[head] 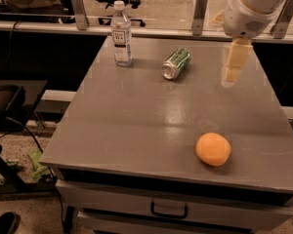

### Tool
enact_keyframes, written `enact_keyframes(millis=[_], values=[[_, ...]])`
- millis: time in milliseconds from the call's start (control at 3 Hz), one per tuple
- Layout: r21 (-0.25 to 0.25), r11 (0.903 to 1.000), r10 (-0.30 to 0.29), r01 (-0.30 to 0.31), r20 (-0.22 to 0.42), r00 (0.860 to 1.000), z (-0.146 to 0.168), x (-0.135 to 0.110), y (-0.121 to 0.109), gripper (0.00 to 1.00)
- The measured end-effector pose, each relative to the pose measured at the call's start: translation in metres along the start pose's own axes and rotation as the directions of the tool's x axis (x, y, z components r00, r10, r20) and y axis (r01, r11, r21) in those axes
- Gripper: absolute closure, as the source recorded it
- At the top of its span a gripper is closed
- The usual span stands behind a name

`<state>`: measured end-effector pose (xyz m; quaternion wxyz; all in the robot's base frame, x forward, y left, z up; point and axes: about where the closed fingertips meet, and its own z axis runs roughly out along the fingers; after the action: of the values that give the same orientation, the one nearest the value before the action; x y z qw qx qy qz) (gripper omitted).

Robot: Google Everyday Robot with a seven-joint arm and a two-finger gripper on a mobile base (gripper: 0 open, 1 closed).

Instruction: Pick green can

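Note:
The green can (176, 62) lies on its side on the grey table (136, 126), at the far middle, with its silver end turned toward the camera. My gripper (229, 79) hangs from the white arm at the upper right. It hovers above the table, to the right of the can and apart from it. It holds nothing that I can see.
A clear water bottle (122, 33) with a white cap stands upright to the left of the can. An orange (213, 149) lies near the front right of the table. A rail with metal posts (200, 13) runs behind the table. A drawer handle (169, 210) is below the front edge.

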<state>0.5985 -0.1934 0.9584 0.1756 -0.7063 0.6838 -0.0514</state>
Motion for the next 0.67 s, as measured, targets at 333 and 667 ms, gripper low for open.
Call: enact_keyframes(millis=[333, 667], values=[[-0.012, 0.9909, -0.134, 0.134, 0.022, 0.991, 0.023, -0.015, -0.036, 0.0], [-0.025, 0.9662, -0.255, 0.256, 0.039, 0.966, 0.045, -0.029, -0.061, 0.0]])
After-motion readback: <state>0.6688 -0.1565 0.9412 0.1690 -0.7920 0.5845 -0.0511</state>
